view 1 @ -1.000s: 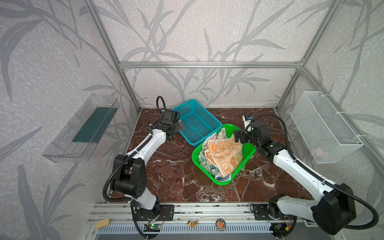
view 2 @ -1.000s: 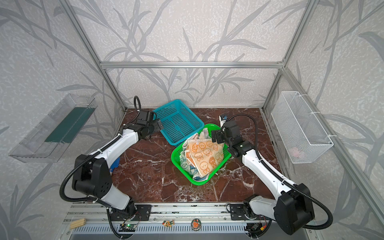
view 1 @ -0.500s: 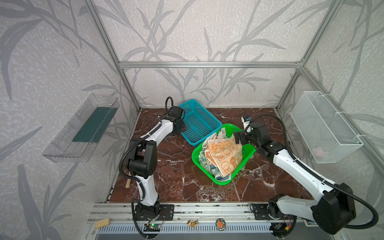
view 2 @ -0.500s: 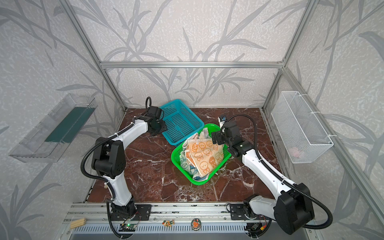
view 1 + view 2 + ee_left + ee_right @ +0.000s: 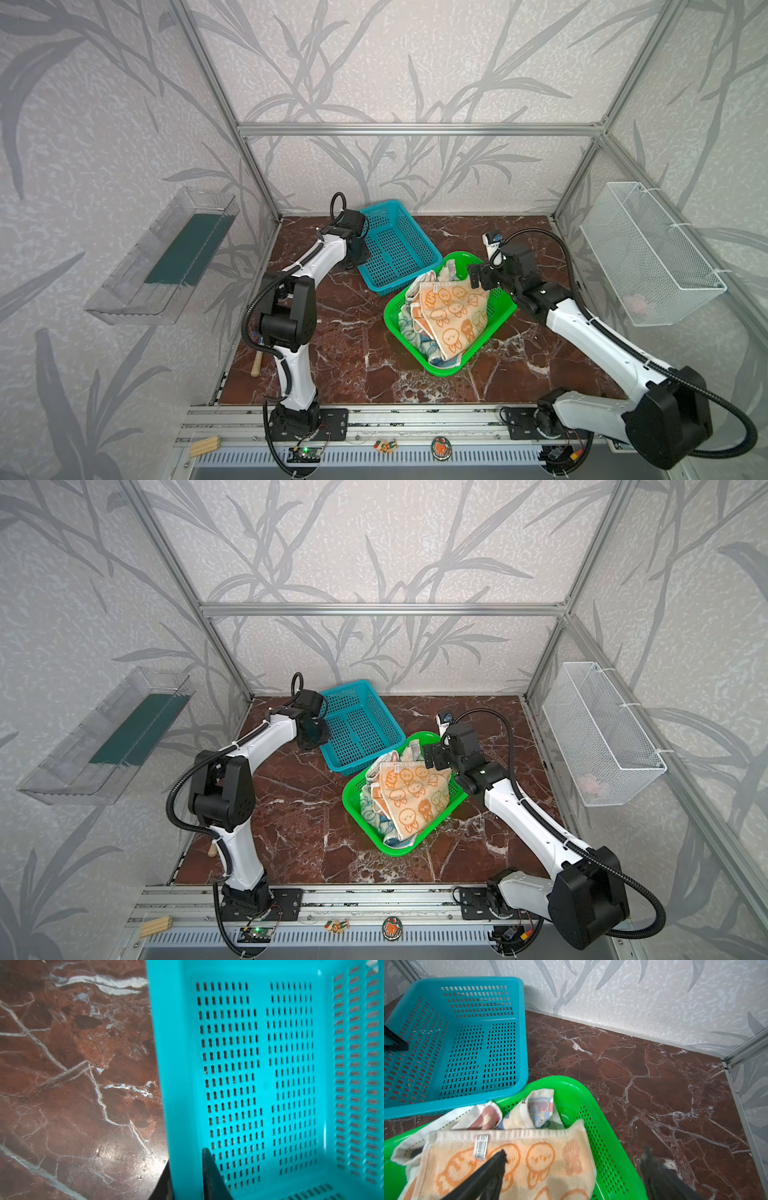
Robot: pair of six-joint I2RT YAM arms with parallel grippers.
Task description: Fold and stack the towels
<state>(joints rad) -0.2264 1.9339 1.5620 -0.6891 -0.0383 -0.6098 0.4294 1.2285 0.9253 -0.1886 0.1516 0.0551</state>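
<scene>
Because the towels lie heaped together in the green basket (image 5: 440, 372), right of centre on the surface (image 5: 357, 332), the likeliest slip is a pinch that takes more than one layer. The right end effector (image 5: 476, 277) hangs with its jaws spread wide and empty over the far corner of that heap. The orange bunny towel (image 5: 449, 316) is on top there, with the striped towel (image 5: 539, 1105) bunched just behind its hem. A deep bite could drag both cloths out, or snag the basket's perforated wall and tip the light basket.

At the far left, the left end effector (image 5: 359, 259) straddles the left wall of the blue basket (image 5: 399, 249). One finger (image 5: 212, 1176) lies flush against the inner face, and it looks clamped on that wall. This basket sits just beside the green one, seemingly touching it, so a careless pull could shove the towels' basket.

As it lies, the orange bunny towel has its long axis running roughly far to near. Its labelled short hem is at the far end, under the open jaws, and its other end reaches the near rim. A blue-printed cloth (image 5: 409, 330) peeks out at the left.
</scene>
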